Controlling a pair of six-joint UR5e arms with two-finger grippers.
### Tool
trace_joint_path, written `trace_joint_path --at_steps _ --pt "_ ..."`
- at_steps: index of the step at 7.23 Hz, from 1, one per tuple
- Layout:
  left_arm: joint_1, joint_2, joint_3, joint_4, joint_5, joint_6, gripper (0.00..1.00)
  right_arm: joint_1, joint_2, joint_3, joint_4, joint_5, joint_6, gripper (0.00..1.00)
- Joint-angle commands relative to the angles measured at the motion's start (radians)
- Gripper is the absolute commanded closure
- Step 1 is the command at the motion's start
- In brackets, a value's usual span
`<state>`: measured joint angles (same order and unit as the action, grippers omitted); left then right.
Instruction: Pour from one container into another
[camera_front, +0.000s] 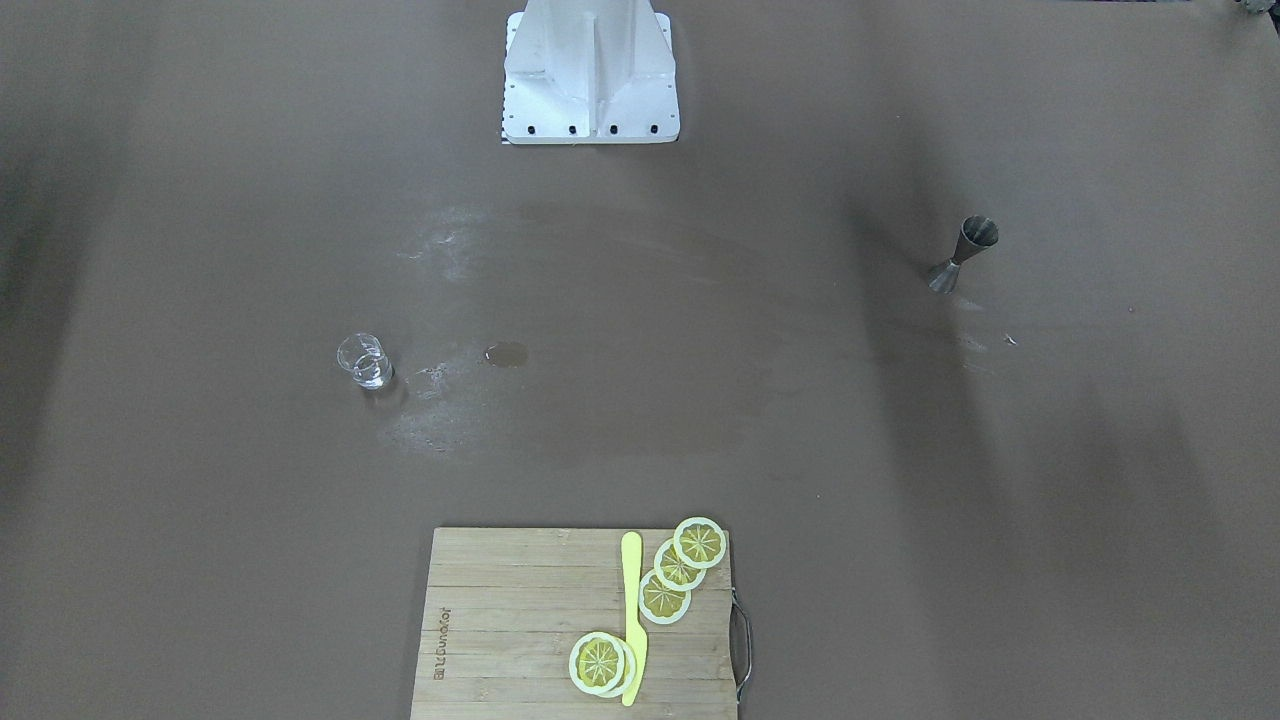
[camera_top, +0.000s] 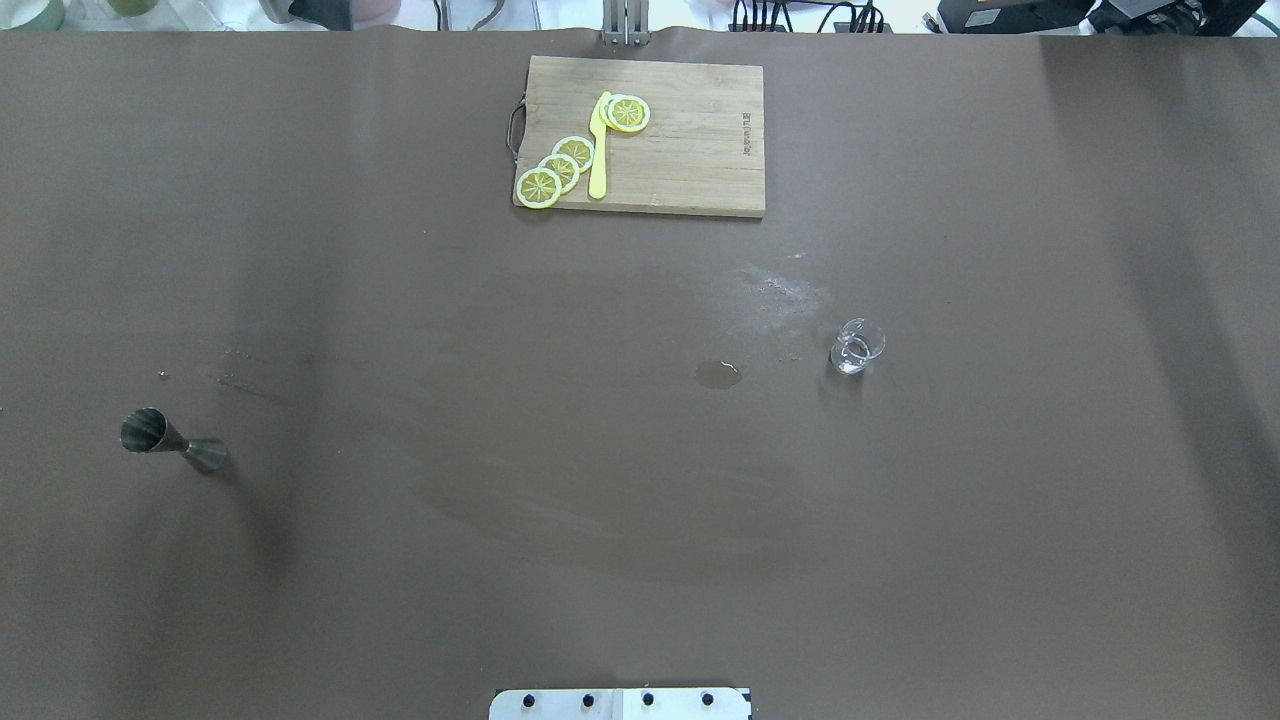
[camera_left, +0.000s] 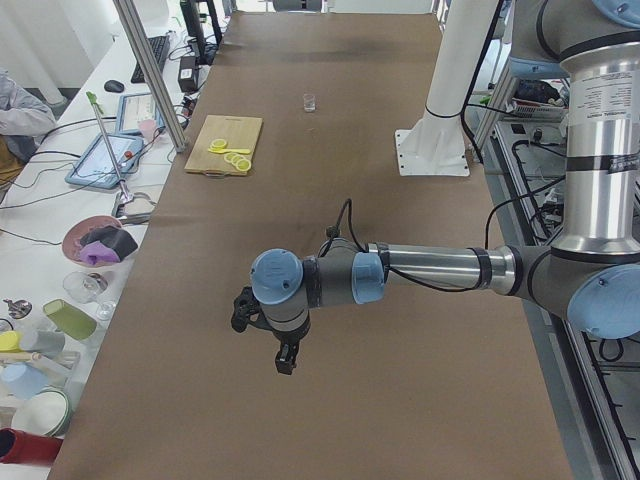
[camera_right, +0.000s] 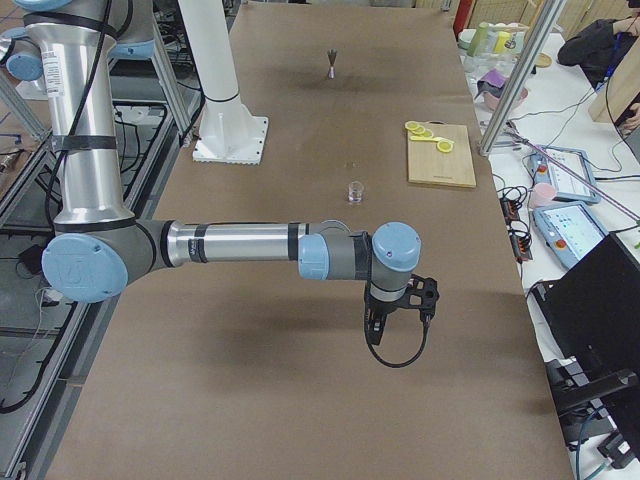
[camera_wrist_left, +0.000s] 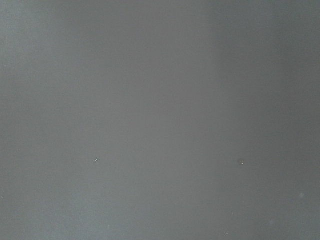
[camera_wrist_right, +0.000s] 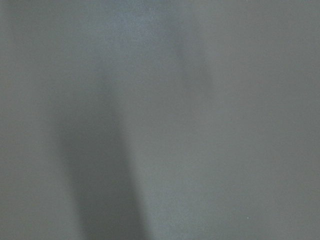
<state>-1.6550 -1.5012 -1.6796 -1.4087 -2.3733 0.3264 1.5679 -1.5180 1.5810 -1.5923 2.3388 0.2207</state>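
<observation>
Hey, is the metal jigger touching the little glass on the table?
Apart. The overhead view shows the jigger far on the left and the glass on the right, with a wide stretch of table between them.

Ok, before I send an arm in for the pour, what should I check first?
1. The jigger stands upright: ok.
2. The glass stands upright with some clear liquid inside: ok.
3. The table is dry: not ok, a small puddle lies near the glass.
4. The cutting board is away from both containers: ok.
5. The left gripper is open: cannot tell.
6. The right gripper is open: cannot tell.
</observation>
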Motion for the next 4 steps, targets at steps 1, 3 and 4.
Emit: trace_joint_path --at_steps 1,3,4 --pt "0.001 -0.004 0.001 0.002 0.000 0.000 0.01 0.008 -0.011 0.005 0.000 0.004 0.000 0.00" --pt "0.000 -0.001 0.004 0.001 -0.001 0.000 0.01 0.008 -0.021 0.013 0.000 0.004 0.000 0.00" --pt "0.000 -0.001 0.003 0.001 -0.001 0.000 0.01 0.008 -0.033 0.026 0.000 0.004 0.000 0.00"
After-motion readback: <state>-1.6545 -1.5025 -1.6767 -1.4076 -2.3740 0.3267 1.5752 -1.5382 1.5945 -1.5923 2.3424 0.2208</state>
